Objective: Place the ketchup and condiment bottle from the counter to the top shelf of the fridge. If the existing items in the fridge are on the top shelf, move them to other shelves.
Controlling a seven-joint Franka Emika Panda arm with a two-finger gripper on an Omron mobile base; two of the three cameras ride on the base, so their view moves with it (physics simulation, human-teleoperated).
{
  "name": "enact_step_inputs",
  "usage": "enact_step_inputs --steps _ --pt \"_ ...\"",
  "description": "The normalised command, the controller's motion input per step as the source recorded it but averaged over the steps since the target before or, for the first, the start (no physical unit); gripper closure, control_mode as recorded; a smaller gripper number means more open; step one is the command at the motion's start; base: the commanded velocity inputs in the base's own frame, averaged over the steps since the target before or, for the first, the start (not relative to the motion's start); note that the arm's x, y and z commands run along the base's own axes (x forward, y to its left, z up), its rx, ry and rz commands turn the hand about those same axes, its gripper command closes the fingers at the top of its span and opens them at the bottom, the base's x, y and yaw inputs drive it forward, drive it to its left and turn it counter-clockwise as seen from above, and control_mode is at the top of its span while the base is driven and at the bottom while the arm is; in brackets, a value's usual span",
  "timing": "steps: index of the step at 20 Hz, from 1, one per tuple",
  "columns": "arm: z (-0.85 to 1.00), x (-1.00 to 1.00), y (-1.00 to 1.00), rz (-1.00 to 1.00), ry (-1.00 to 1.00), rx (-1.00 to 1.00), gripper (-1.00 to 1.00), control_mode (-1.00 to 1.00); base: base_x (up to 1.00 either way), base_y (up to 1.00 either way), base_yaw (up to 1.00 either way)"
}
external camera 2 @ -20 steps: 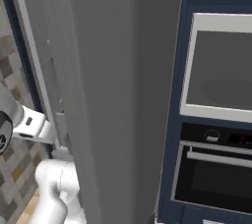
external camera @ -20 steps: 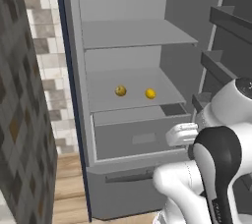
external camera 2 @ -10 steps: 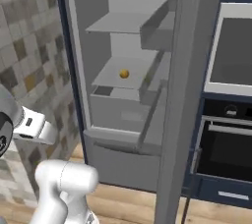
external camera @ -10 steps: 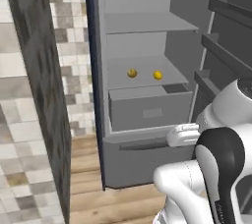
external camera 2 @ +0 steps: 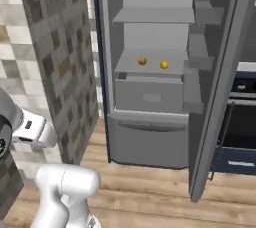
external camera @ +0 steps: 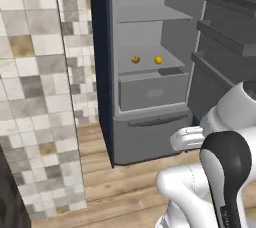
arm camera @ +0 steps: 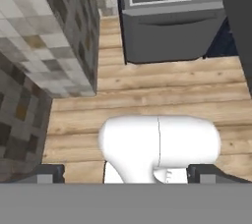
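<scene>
Wooden plank floor [arm camera: 162, 88] lies nearest, in front of the fridge [external camera 2: 150, 142], and the gripper [arm camera: 126, 174] hangs above it looking down, its two dark fingertips [arm camera: 49, 173] standing wide apart at the bottom of the hand view with nothing between them. Beside the fridge, on its left, a wall of mottled grey and beige tile [external camera: 40, 97] comes forward toward the robot.

The fridge stands with its door [external camera 2: 220, 87] swung out to the right, door racks showing along its inner face. At the fridge's foot is a closed grey bottom drawer [external camera 2: 147, 144] with a long handle groove. Above that sits a pale crisper drawer [external camera: 154, 91], pulled slightly out. On the shelf just over the crisper rest two small yellow round items [external camera: 135, 59] and [external camera: 158, 60], side by side and a little apart, around the middle. They are too small to name. The top shelf [external camera 2: 152, 17] of the fridge is above them. Ketchup and condiment bottle cannot be made out anywhere, so their position and direction cannot be told.
</scene>
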Motion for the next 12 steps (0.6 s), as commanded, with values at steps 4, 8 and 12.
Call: enact_step_inputs --steps 4,8,12 --pt "0.00 0.00 0.00 0.00 0.00 0.00 -1.00 1.00 -0.34 0.17 -0.87" --pt "0.00 0.00 0.00 0.00 0.00 0.00 -1.00 1.00 -0.03 0.11 -0.99" --pt "0.00 0.00 0.00 0.00 0.00 0.00 -1.00 1.00 0.00 0.06 -1.00"
